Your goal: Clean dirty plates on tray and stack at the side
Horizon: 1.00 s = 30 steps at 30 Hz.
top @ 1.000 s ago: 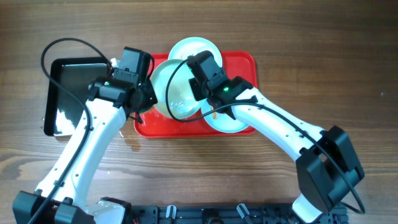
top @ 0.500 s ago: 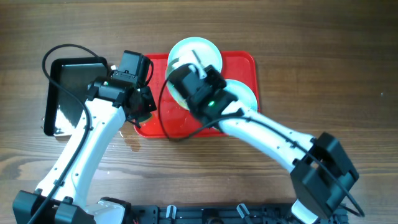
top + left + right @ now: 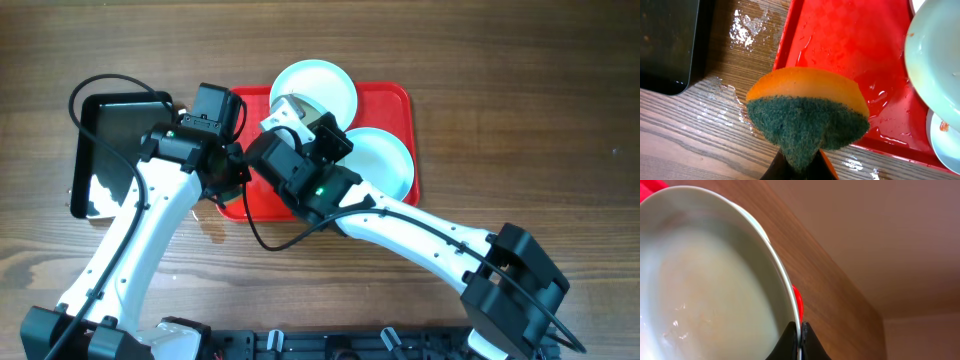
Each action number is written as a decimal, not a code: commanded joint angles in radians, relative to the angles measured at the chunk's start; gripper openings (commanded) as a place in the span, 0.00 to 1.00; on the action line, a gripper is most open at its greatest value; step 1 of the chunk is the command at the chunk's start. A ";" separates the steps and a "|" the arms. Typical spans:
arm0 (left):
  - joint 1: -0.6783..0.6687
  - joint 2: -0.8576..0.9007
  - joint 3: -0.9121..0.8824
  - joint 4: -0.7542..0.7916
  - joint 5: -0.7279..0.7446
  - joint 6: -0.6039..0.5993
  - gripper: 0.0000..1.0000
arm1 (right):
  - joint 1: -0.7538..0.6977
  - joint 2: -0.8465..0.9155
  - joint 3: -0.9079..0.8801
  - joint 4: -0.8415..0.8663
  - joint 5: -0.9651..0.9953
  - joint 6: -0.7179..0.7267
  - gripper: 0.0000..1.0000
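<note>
The red tray [image 3: 385, 100] holds two pale plates: one at its far edge [image 3: 320, 85], one at its right [image 3: 385, 160]. My right gripper [image 3: 801, 341] is shut on the rim of a third plate [image 3: 705, 280], held tilted on edge over the tray's left part. In the overhead view this gripper [image 3: 280, 140] and its arm hide most of that plate. The plate also shows in the left wrist view [image 3: 935, 55], above a plate with an orange smear [image 3: 945, 140]. My left gripper [image 3: 800, 167] is shut on an orange and green sponge [image 3: 807, 115], just beside the tray's front left corner [image 3: 228, 172].
A black glossy tray [image 3: 120, 150] lies left of the red tray. Water is spilled on the wood [image 3: 747, 30] between them and on the red tray's surface [image 3: 880, 95]. The two arms are close together over the tray's left end.
My right gripper has raised and tilted the plate, over the tray's left part, which uncovers the plate at the right. The left gripper with the sponge has hardly moved.
</note>
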 commanded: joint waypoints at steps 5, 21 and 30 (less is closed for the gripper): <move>0.004 -0.003 0.005 -0.001 0.009 -0.011 0.04 | 0.002 -0.028 0.017 -0.002 0.026 0.092 0.04; -0.011 0.001 0.005 0.031 0.018 -0.010 0.04 | -0.174 -0.028 0.016 -0.202 -0.908 0.573 0.04; -0.060 0.014 -0.072 0.236 0.096 -0.011 0.04 | -0.202 -0.026 0.006 -0.211 -0.909 0.726 0.04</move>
